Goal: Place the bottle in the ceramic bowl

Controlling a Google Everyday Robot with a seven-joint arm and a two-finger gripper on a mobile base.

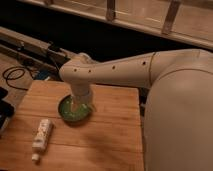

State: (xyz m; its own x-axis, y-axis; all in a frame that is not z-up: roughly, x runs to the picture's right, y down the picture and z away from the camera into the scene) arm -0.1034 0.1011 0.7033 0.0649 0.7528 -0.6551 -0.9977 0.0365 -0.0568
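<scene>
The bottle (pixel 42 135), slim and white with its cap toward the near edge, lies flat on the wooden table (pixel 116 131) at the front left. The ceramic bowl (pixel 66 113), green inside, sits a little behind and to the right of it. My arm reaches down from the right, and my gripper (pixel 77 106) hangs over the bowl's middle, pointing down into it and hiding much of the inside. The gripper stands open and holds nothing. A short gap of bare wood separates the bottle from the bowl and the gripper.
My white arm and body (pixel 175 110) fill the right side. A dark cable (pixel 12 75) coils on the floor beyond the table's left edge, near a black object (pixel 4 112). A long dark rail (pixel 27 47) runs behind the table.
</scene>
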